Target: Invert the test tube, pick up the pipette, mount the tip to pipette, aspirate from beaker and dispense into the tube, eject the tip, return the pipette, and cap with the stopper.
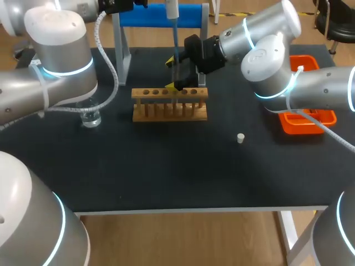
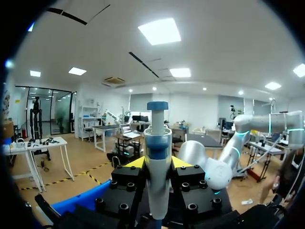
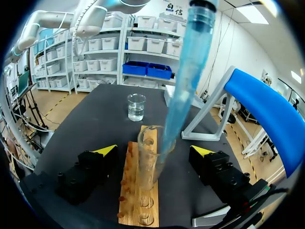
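My left gripper [image 2: 157, 163] is shut on the white and blue pipette [image 2: 157, 143], held upright above the rack near the blue stand. The pipette's long blue tip [image 3: 183, 86] points down into the mouth of a clear test tube [image 3: 151, 160]. That tube stands upright in the wooden rack [image 1: 169, 104]. My right gripper [image 3: 155, 150] is open, one finger on each side of the tube and neither touching it; in the head view the right gripper [image 1: 175, 73] sits just behind the rack. The glass beaker [image 1: 91, 116] with water stands left of the rack. A small white stopper [image 1: 240, 138] lies on the mat, right of the rack.
A blue pipette stand [image 1: 161, 15] on grey legs rises behind the rack. An orange tray [image 1: 308, 119] sits at the table's right edge, partly under my right arm. My left arm's cable hangs over the beaker area.
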Motion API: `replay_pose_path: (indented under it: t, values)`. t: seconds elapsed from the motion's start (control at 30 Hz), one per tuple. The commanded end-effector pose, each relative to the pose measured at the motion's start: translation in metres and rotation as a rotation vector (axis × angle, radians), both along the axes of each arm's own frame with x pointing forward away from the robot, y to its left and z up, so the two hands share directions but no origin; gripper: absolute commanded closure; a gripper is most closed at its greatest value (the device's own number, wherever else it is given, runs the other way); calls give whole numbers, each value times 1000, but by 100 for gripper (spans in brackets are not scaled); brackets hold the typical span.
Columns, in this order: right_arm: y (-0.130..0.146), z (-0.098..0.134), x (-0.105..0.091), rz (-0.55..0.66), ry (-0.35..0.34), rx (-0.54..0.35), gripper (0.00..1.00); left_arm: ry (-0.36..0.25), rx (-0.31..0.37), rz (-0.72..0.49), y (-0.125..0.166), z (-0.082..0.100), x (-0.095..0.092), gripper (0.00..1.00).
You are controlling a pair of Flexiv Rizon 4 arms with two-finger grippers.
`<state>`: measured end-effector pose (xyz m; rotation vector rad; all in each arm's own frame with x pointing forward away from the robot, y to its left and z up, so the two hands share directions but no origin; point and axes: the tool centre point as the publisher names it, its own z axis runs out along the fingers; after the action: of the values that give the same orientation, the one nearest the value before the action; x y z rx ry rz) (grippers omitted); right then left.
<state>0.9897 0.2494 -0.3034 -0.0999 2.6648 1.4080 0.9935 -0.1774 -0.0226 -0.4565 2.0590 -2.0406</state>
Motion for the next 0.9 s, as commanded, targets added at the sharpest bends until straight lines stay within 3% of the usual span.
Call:
replay_pose_path:
  t: [0.03, 0.43, 0.9]
  values:
    - [-1, 1, 0, 1, 2, -2, 0, 18, 16, -23, 2, -2, 2, 100]
    - [-1, 1, 0, 1, 2, -2, 0, -4, 78, 1, 4, -2, -1, 100]
    - [-1, 1, 0, 1, 2, -2, 0, -61, 68, 17, 3, -5, -2, 100]
